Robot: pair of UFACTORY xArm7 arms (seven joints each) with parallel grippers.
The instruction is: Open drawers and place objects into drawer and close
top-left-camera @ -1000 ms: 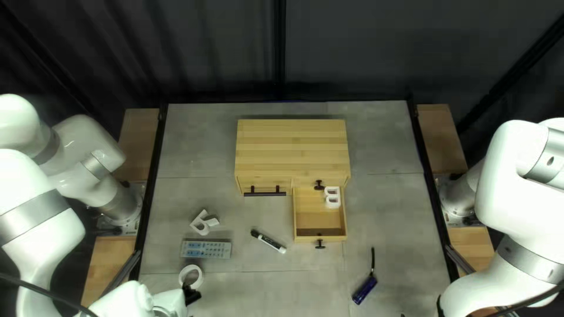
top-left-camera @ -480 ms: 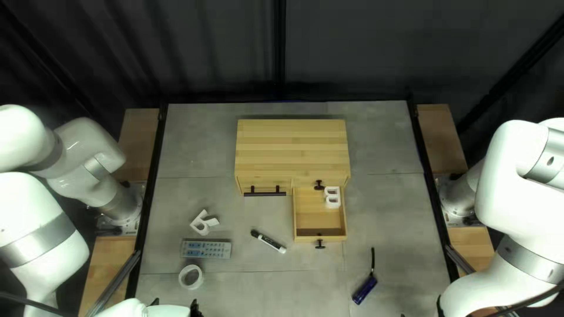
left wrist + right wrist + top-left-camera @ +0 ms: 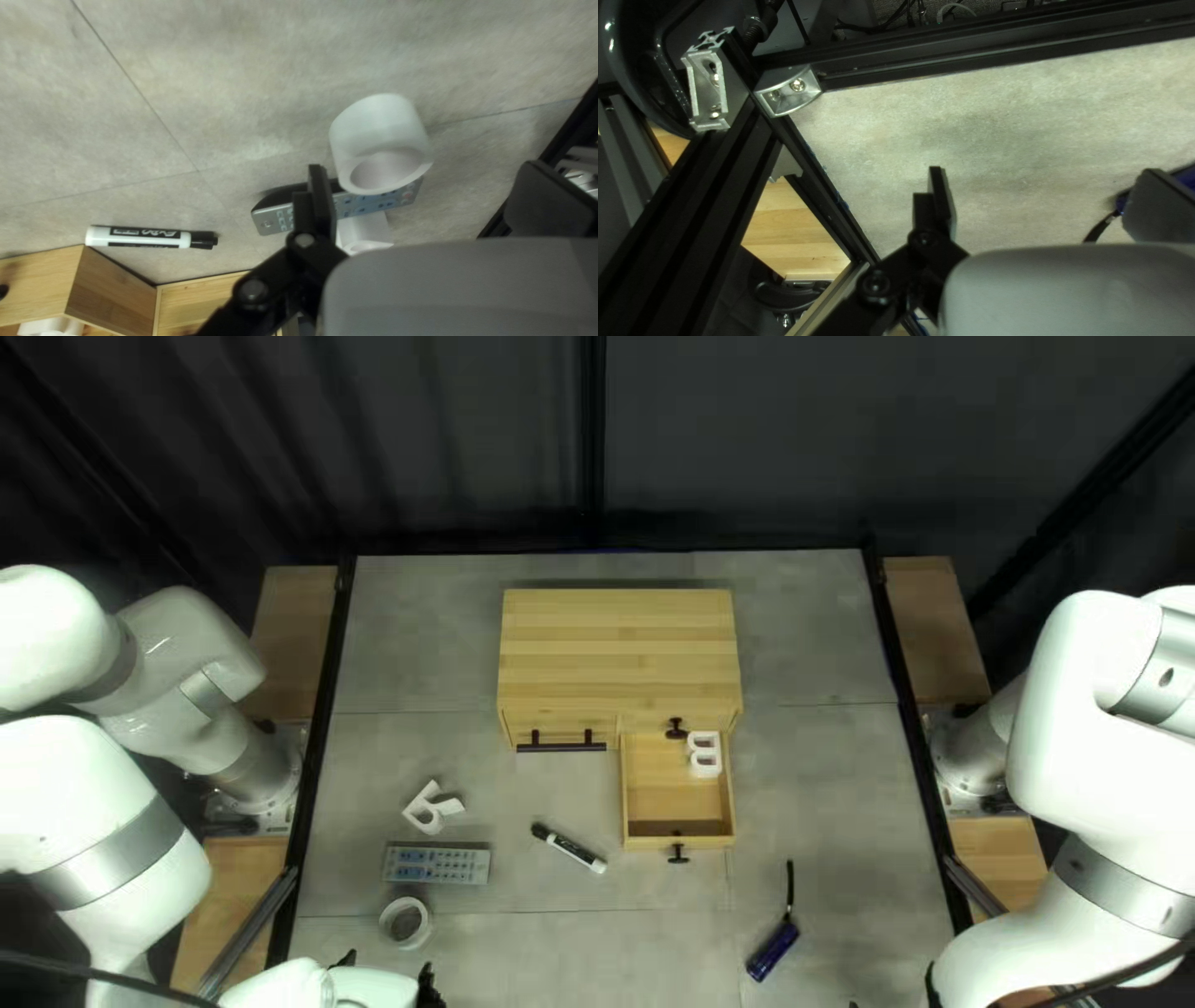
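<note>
Left gripper: jaws wide open, holding nothing; white roll ahead of their gap.
Roll's hole points up, its axis upright. I see the remote close beside it, the black rail farther off at the tabletop edge, open room away from the remote. Right gripper: jaws wide, nothing held.

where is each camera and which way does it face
Top left view: above the table's near edge, slanting down to cabinet and curtain; left arm and right arm show.
Left wrist view: on the left arm, looking down at tape, remote and marker; left hand shows.
Right wrist view: on the right arm, looking down at table and frame; right hand shows.
Top left and left wrist views share tape, remote, marker.
</note>
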